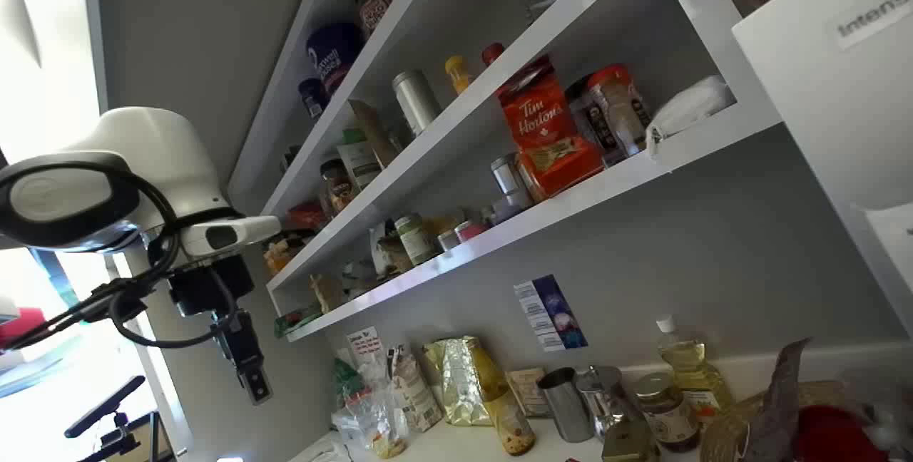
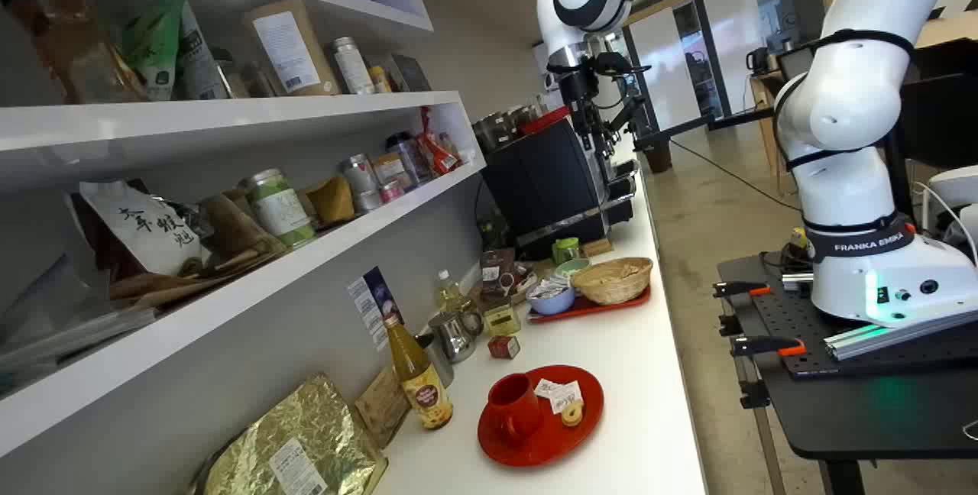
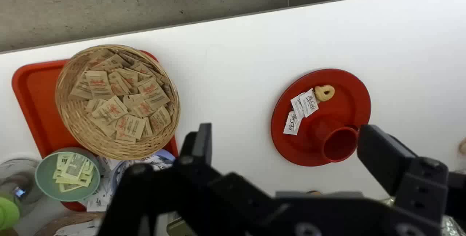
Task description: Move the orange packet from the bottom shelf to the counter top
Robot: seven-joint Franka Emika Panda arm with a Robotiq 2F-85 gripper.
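Note:
The orange packet, a glossy red-orange Tim Hortons pouch [image 1: 538,116], stands on the bottom shelf [image 1: 456,257] near one end, between a small silver can and dark jars. In an exterior view the packet [image 2: 437,153] shows narrow at the far end of the bottom shelf [image 2: 252,298]. My gripper [image 1: 257,389] hangs pointing down, well apart from the packet. In the wrist view the gripper [image 3: 285,137] is open with nothing between its fingers. The white counter top [image 3: 225,65] lies below it, also visible in an exterior view [image 2: 611,342]. The packet is out of the wrist view.
A red plate [image 3: 349,94] with a red mug [image 3: 340,145] and a wicker basket [image 3: 171,119] on a red tray [image 3: 34,97] stand on the counter. A yellow bottle [image 2: 416,373], a gold foil packet [image 2: 298,434] and a black machine [image 2: 542,182] line the wall. Another shelf board [image 1: 456,120] runs above the packet.

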